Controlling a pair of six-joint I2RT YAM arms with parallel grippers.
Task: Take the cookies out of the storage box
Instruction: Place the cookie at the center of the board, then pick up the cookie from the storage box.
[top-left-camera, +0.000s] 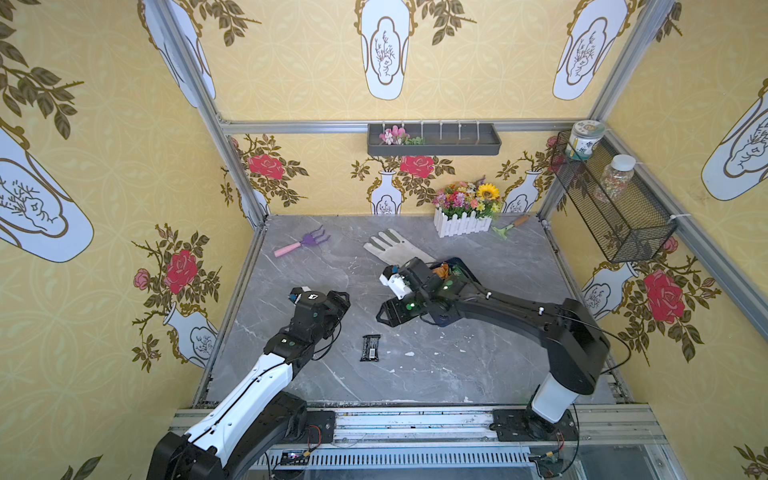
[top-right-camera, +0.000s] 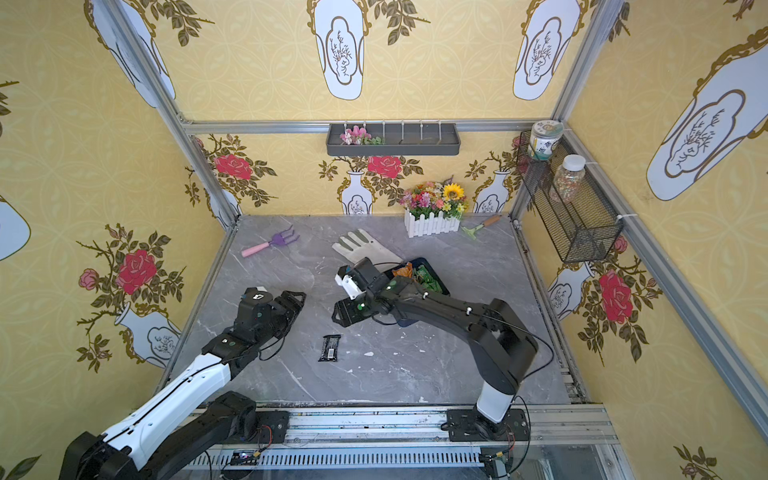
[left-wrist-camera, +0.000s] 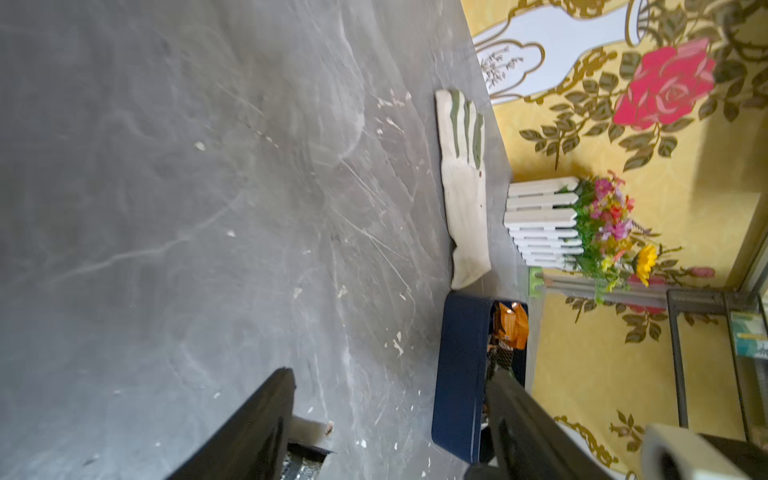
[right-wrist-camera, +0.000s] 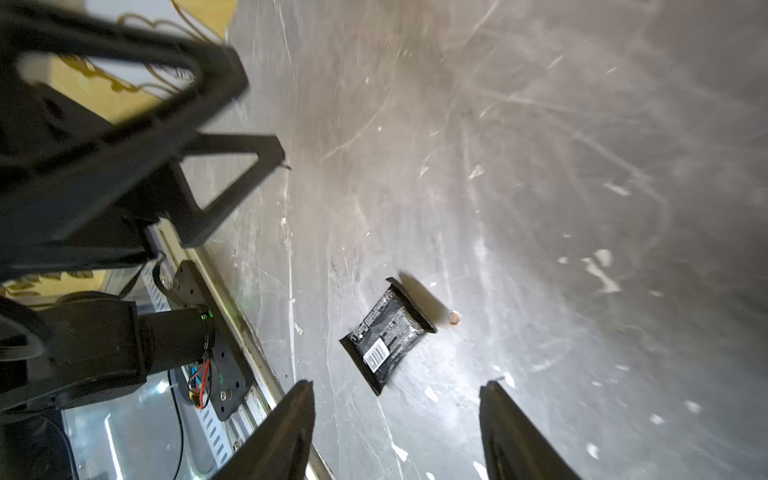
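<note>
Black foil packet (top-left-camera: 370, 347) lies on the tabletop (top-left-camera: 457, 365) near its front edge. Orange and green cookies (left-wrist-camera: 513, 328) fill the storage box (left-wrist-camera: 457, 365) toward the right edge. Left gripper (left-wrist-camera: 392, 372) and right gripper (right-wrist-camera: 397, 385): fingers wide, empty.

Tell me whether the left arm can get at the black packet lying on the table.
Probably yes: the black packet lies flat on open tabletop close to the left end effector, which is open and empty, with nothing between them.

Jaws spread wide on left gripper (left-wrist-camera: 390, 376) and right gripper (right-wrist-camera: 398, 385), tips turned toward each other, near but apart.
</note>
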